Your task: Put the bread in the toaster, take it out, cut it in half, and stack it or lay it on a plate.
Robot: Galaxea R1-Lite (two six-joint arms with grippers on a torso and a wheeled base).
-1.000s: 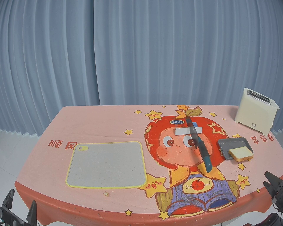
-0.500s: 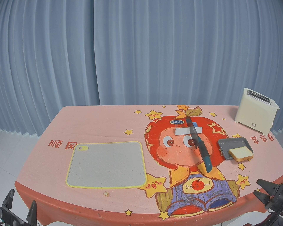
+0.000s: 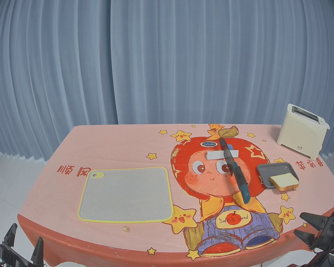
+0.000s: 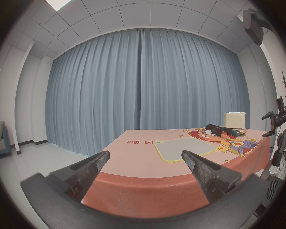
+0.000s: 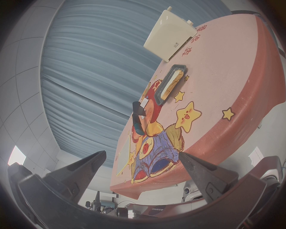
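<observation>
With jaws wide on our right gripper [image 3: 298,223] and left gripper [image 3: 26,233] off the tabletop's near corners, we fear a skewed pinch crushing the bread [image 3: 284,181] on its right-edge tray [image 3: 271,169].

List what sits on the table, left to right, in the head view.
First the cutting board, then the knife, the grey tray holding the bread, and the toaster.

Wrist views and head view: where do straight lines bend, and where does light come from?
Left wrist view: ceiling tiles bow like a dome, one panel glows. Right wrist view: table rim curves, corners go dark. Head view: curtain folds bulge outward.
</observation>
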